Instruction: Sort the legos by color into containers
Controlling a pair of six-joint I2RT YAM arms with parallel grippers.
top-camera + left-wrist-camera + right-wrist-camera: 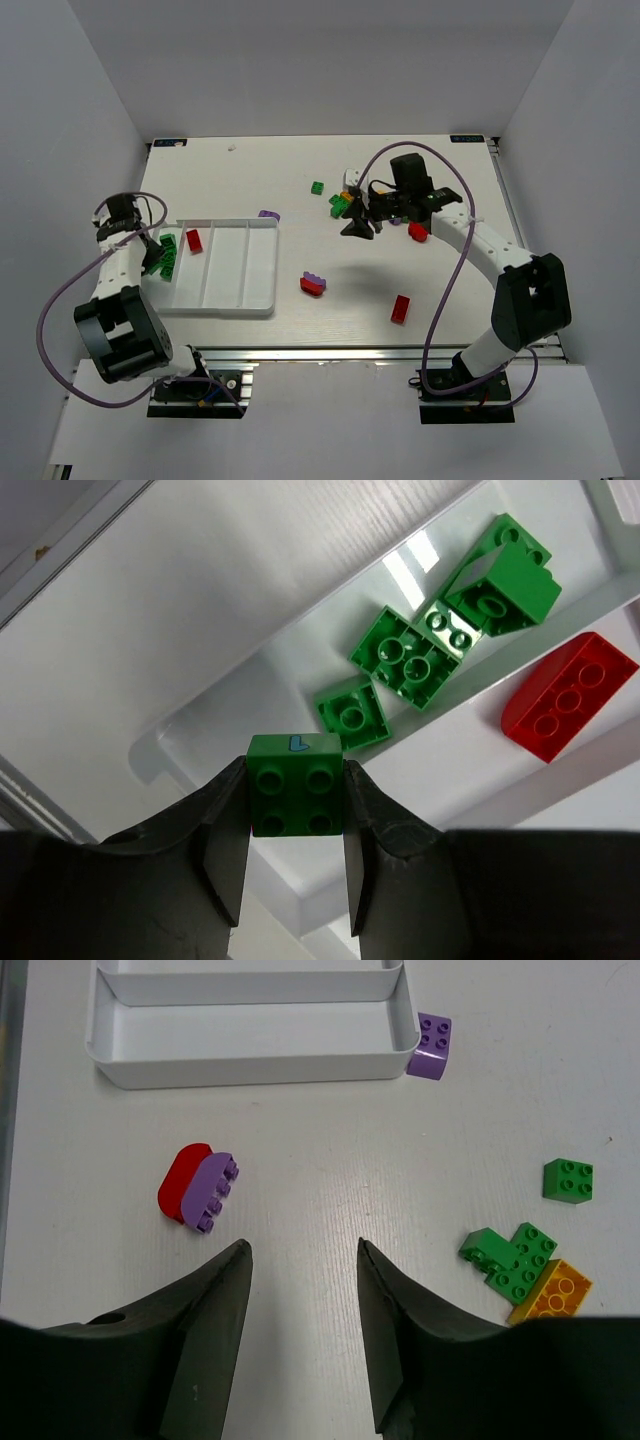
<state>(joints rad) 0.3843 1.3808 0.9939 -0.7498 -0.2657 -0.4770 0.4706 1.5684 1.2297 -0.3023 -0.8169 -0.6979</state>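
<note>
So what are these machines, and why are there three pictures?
They are two robot arms sorting toy bricks by colour. One picture looks down from above. The other two come from a camera on each arm's wrist. The left gripper holds a green brick over the white tray, where other green bricks and a red brick lie. The right gripper is open and empty above the table, where loose ones like a purple brick wait.
</note>
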